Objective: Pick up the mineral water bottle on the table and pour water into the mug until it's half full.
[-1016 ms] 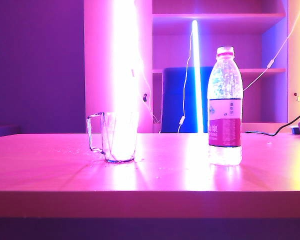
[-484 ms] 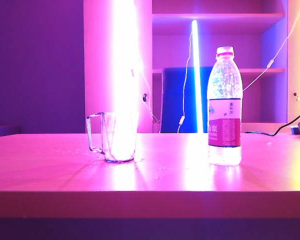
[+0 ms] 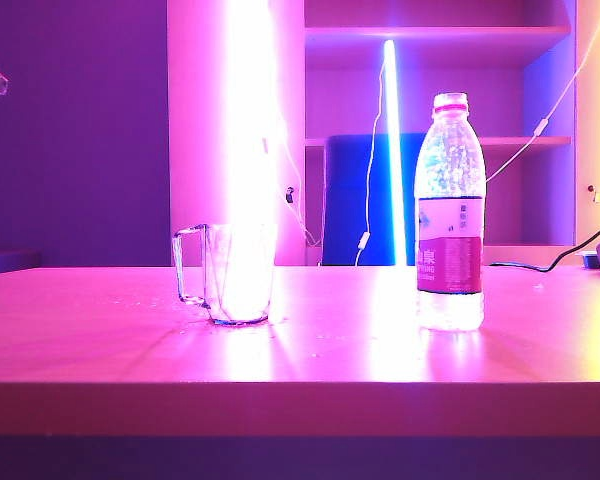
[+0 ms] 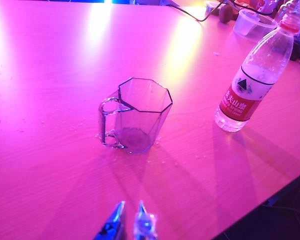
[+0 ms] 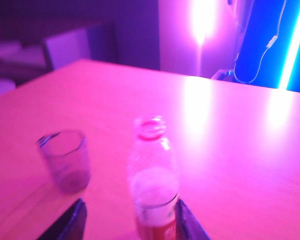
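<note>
Tall clear plastic mineral water bottle (image 5: 154, 190), red Chinese-lettered label, uncapped, ahead of spread right gripper (image 5: 129, 225) fingers, ungrasped; clear faceted glass mug (image 4: 137, 116) left; left gripper (image 4: 130, 221) nearly closed, empty.

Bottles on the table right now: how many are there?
1. The bottle stands upright on the table, to the right of the mug in the exterior view. No other shows; the table's far edges are partly out of view.
</note>
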`<action>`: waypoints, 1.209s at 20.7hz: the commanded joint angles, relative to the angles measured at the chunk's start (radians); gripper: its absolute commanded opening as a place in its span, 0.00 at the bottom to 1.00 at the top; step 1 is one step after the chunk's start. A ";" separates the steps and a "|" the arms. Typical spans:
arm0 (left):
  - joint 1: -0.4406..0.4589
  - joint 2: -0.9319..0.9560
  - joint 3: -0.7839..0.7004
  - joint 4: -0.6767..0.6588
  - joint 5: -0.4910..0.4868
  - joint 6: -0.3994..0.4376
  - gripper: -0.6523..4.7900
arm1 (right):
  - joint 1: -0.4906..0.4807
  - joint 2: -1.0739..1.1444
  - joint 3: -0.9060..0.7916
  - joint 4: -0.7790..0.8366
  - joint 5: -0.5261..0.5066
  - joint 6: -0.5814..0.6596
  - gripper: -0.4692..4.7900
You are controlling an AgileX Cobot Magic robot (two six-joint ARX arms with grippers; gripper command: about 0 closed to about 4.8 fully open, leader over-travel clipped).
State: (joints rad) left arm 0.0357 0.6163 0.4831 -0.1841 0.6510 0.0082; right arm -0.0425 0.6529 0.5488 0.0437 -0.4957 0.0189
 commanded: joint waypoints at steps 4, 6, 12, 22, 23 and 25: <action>-0.001 -0.004 0.003 0.009 0.000 0.006 0.17 | 0.089 0.304 -0.264 0.643 0.123 0.078 0.74; 0.000 -0.004 0.003 0.008 -0.001 0.007 0.17 | 0.140 0.459 -0.290 0.792 0.138 0.075 0.86; 0.000 -0.004 0.003 0.006 -0.002 0.007 0.17 | 0.212 0.930 -0.273 1.270 0.220 0.048 1.00; 0.000 -0.005 0.003 0.006 -0.002 0.007 0.17 | 0.240 1.201 -0.036 1.298 0.229 0.049 1.00; 0.000 -0.005 0.003 0.006 -0.002 0.007 0.17 | 0.252 1.208 0.004 1.241 0.232 0.049 1.00; 0.000 -0.004 0.003 0.006 -0.002 0.007 0.17 | 0.262 1.216 0.036 1.182 0.232 0.049 1.00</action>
State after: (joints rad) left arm 0.0353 0.6128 0.4831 -0.1841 0.6464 0.0090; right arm 0.2115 1.8641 0.5674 1.2736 -0.2649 0.0673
